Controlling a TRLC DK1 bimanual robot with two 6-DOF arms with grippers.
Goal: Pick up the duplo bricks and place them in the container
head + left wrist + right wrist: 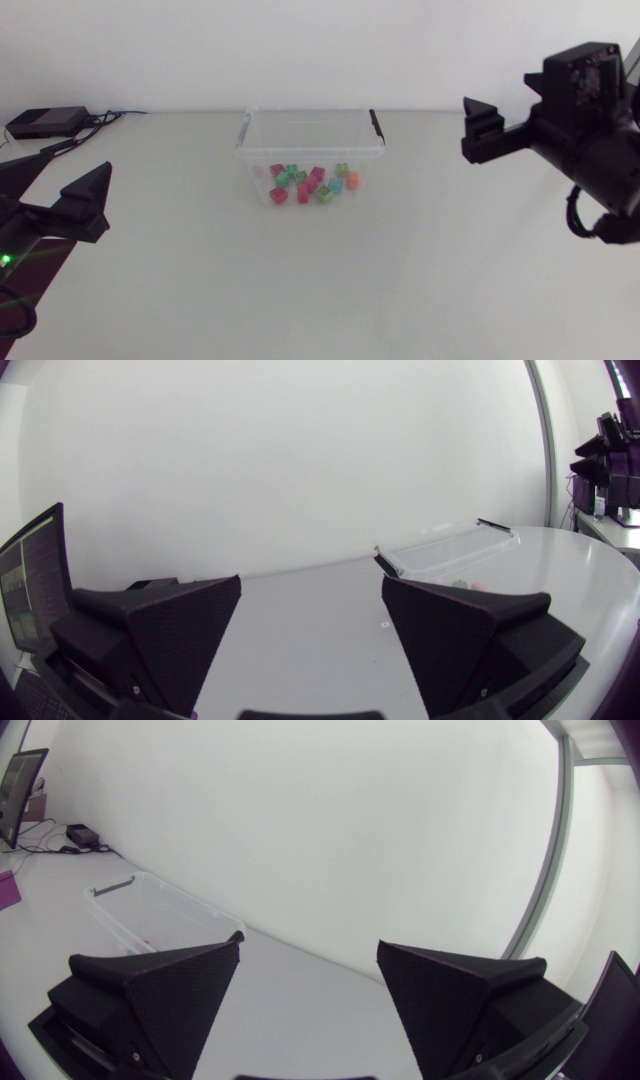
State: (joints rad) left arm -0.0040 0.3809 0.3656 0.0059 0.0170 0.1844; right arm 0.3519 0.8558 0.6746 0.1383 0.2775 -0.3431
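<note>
A clear plastic container stands at the middle of the table, toward the back. Several duplo bricks in pink, green, orange and blue lie on its floor. My left gripper hovers open and empty at the table's left side, well away from the container. My right gripper is raised at the right, also open with nothing in it. In the left wrist view the left gripper is open, with the container far ahead. In the right wrist view the right gripper is open, with the container far ahead.
A black box with cables lies at the table's back left corner. White tabletop stretches in front of the container and between the two arms.
</note>
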